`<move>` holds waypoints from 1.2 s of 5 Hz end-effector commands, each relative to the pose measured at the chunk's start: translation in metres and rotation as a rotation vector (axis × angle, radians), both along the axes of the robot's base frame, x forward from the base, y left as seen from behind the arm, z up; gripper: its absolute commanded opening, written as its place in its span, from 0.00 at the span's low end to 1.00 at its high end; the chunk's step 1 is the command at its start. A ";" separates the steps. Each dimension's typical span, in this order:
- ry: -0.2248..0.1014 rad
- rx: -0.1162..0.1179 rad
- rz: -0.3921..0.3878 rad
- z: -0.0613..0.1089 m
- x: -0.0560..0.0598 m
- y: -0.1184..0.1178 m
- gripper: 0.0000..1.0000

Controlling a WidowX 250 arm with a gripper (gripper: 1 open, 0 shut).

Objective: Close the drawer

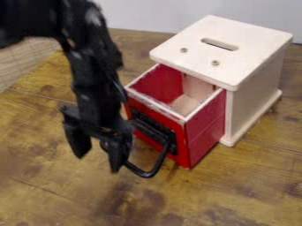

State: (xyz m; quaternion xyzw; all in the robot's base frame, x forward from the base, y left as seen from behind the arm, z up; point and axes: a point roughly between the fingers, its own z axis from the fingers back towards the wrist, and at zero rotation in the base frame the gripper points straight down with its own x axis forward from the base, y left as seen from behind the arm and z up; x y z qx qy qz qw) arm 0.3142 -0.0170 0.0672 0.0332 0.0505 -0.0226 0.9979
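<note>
The red drawer (pixel 195 124) stands pulled out of the cream-white cabinet (pixel 242 66), its pale wood interior showing. Its red front plate faces front-left, and the large black loop handle (pixel 151 163) lies out toward the front. My black gripper (pixel 101 150) hangs fingers-down just left of the drawer front, over the near end of the handle. Its two fingers (pixel 79 141) stand apart, open, with nothing between them. Motion blur hides whether a finger touches the handle.
The cabinet has a slotted top and sits at the right of a worn wooden table (pixel 236 194). A woven mat (pixel 24 57) lies at the left edge. My arm (pixel 83 44) reaches down from the upper left.
</note>
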 end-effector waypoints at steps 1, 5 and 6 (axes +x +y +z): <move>-0.060 0.026 -0.010 -0.001 0.020 -0.006 1.00; -0.062 0.058 0.034 0.003 0.051 0.009 1.00; -0.068 0.061 0.045 0.006 0.058 0.014 1.00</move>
